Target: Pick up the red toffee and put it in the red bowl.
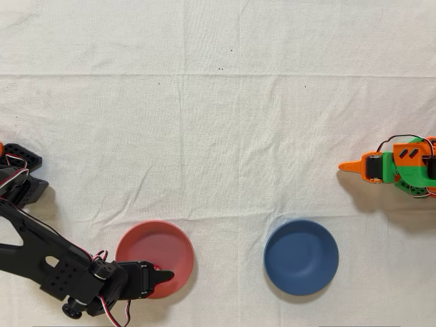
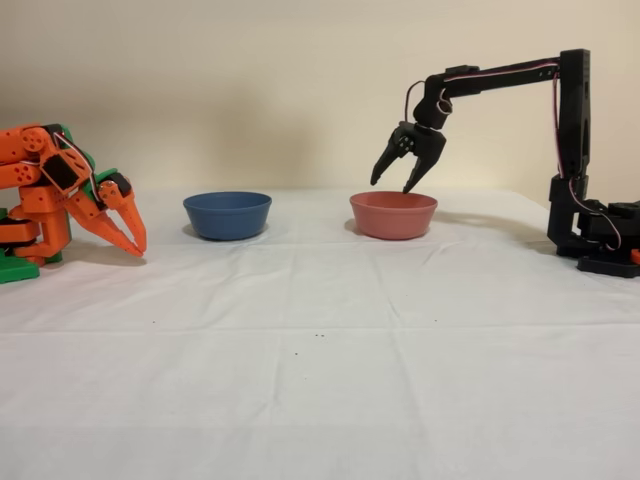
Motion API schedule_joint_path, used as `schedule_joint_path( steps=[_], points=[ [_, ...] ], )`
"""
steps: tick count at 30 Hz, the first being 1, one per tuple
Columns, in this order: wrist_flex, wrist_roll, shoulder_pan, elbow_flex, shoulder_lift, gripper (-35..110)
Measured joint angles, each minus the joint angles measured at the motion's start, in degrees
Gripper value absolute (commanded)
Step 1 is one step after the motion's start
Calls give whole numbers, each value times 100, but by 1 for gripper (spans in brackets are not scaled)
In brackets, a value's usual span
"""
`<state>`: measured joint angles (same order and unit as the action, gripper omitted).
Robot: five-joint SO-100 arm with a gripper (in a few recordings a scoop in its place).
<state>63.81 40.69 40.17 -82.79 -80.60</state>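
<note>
A dark blue bowl (image 1: 301, 257) sits on a surface (image 1: 218, 102) covered by white cloth, near an idle orange arm (image 2: 60, 195).

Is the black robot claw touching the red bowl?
Apart. The fixed view shows the open end effector hanging above the red bowl, with wall showing between.

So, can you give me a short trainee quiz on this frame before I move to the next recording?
1. Fill in: in the fixed view, the red bowl stands to the ___ of the blue bowl.
2. True or false: the gripper hangs above the blue bowl.
3. In the fixed view, the gripper's jaws are: A) shut, B) apart, C) hidden behind a bowl.

Key: 1 right; 2 false, it is above the red bowl; 3 B.
</note>
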Motion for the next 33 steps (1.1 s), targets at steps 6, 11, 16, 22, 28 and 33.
schedule_joint_path(
  steps=[6, 11, 16, 22, 28, 33],
  points=[
    [211, -35, 70, 123, 0, 29],
    [606, -202, 44, 439, -105, 9],
    [791, -967, 18, 483, -466, 1],
    [527, -1591, -308, -158, -1582, 1],
    [-598, -1969, -923, -1775, -3217, 1],
    [-1336, -2065, -1433, -2918, -4342, 1]
  ],
)
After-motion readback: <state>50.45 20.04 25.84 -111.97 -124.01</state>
